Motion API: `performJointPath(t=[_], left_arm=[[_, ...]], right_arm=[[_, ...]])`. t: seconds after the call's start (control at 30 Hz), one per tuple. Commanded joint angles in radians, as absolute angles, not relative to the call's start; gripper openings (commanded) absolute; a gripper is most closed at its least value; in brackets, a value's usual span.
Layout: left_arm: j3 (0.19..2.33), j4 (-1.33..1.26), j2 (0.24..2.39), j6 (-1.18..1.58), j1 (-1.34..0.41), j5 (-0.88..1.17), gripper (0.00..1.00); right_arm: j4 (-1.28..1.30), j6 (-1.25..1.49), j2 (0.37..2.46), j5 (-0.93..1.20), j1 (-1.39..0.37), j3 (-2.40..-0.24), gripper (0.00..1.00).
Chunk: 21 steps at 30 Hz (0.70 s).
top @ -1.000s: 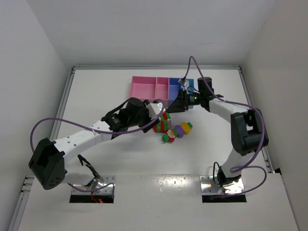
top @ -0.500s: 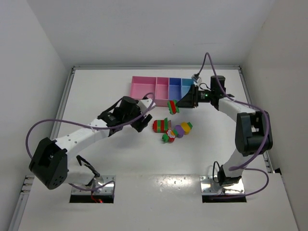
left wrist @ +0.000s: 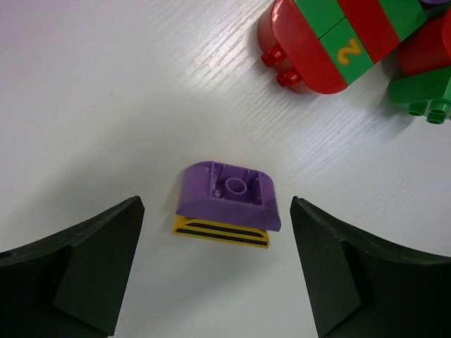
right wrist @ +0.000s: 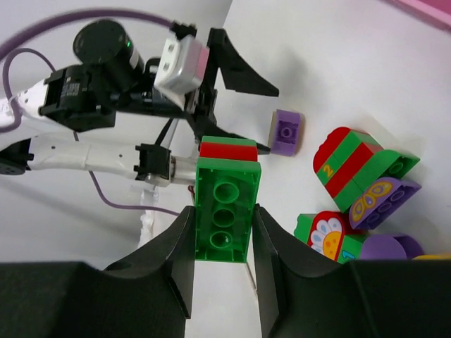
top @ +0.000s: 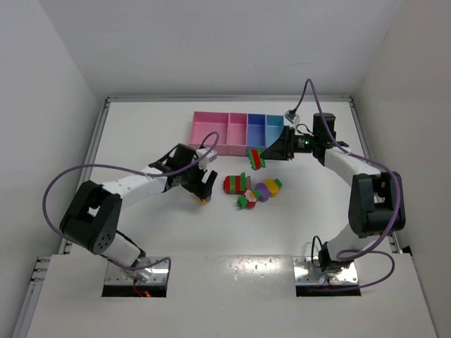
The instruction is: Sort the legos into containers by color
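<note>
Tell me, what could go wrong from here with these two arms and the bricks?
1. The right gripper holds a green and red stack. Dropped whole into the containers, it would put two colours in one bin.
2. The open left gripper straddles a purple brick with a yellow piece against it. Closing could lift both colours together, or the grip might slip on the purple brick's rounded sides.

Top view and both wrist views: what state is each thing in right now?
left tool: open, straddling purple-yellow brick
right tool: shut on green-red stack
purple-yellow brick: lying on table, ungripped
green-red stack: held off the table
brick pile: resting on table
bins: upright, open-topped
</note>
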State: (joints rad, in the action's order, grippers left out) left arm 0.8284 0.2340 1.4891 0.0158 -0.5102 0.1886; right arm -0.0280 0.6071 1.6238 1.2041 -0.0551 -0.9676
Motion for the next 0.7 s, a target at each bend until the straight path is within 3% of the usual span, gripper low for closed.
performJointPath(t=[0.0,0.1,0.27,0.37,0.67], left_arm=[[0.880,0.215,1.515,0.064,-0.442,0.319,0.92],[0.948,0.224,1.516,0.098,-0.358,0.493,0.93],[1.074,0.190,1.581,0.218,-0.292,0.976,0.91],[1.085,0.045,1.631,0.372,-0.291,1.141,0.90],[1.075,-0.267,1.690,0.609,-0.322,1.236,0.88]], right_arm=[[-0.041,0.583,1.582,1.232,-0.052,-0.963,0.00],[-0.041,0.583,1.582,1.243,-0.061,-0.963,0.00],[-0.083,0.592,1.594,1.298,-0.093,-0.963,0.00],[-0.095,0.601,1.618,1.330,-0.116,-0.989,0.00],[-0.161,0.652,1.683,1.350,-0.172,-1.060,0.00]])
